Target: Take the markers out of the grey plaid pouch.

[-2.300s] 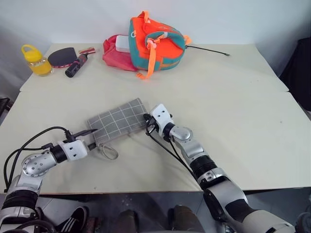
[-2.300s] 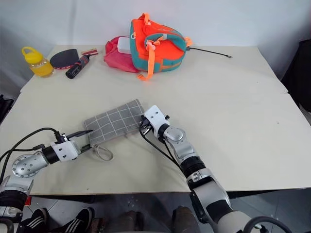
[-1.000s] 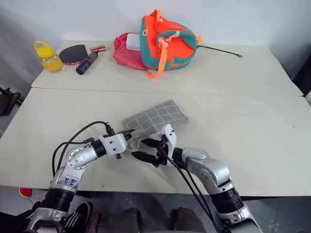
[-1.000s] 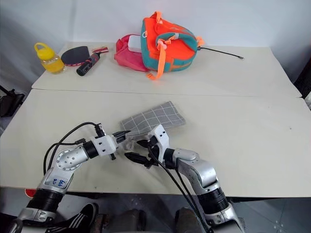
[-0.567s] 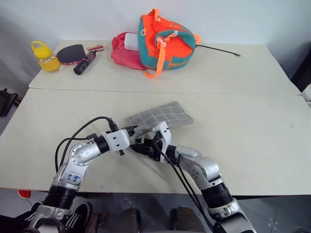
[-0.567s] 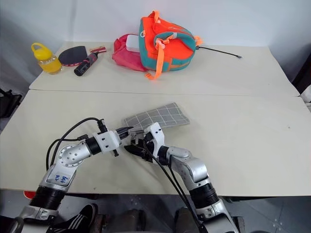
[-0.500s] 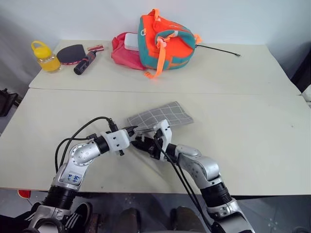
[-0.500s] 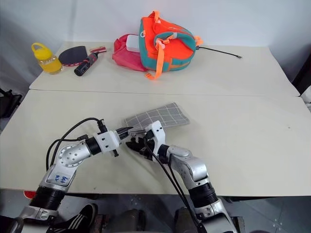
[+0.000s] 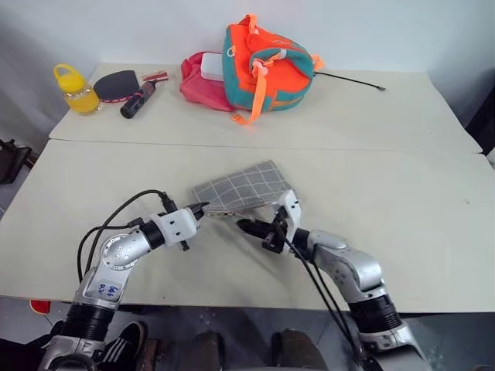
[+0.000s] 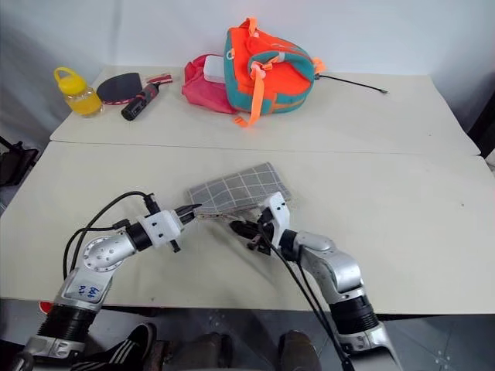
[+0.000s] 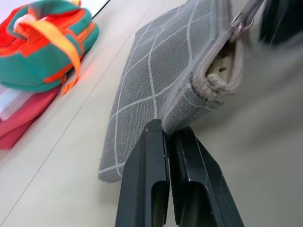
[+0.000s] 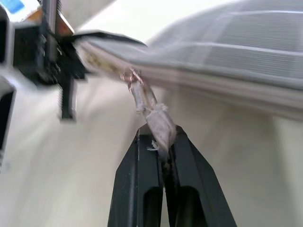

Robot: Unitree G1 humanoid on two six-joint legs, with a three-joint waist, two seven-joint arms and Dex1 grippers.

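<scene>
The grey plaid pouch point(image 9: 241, 188) lies on the near table, its near left corner lifted. My left gripper point(image 9: 199, 209) is shut on that corner point(image 11: 176, 120), beside the zipper end. The pouch mouth gapes a little there and shows beige lining point(image 11: 221, 62). My right gripper point(image 9: 249, 226) is shut on the grey fabric zipper pull point(image 12: 154, 117), which hangs from a metal ring point(image 12: 129, 75) at the pouch's edge. The markers are hidden.
At the far edge stand an orange-teal bag point(image 9: 267, 59) and a pink pouch point(image 9: 201, 79). A black paddle point(image 9: 124, 85) and a yellow bottle point(image 9: 76, 89) lie at the far left. A black cable point(image 9: 352, 79) trails off to the right of the bag.
My right gripper was open near the pouch's corner; it has shut on the zipper pull and moved right along the pouch's near edge. The left gripper has shut on the pouch's corner.
</scene>
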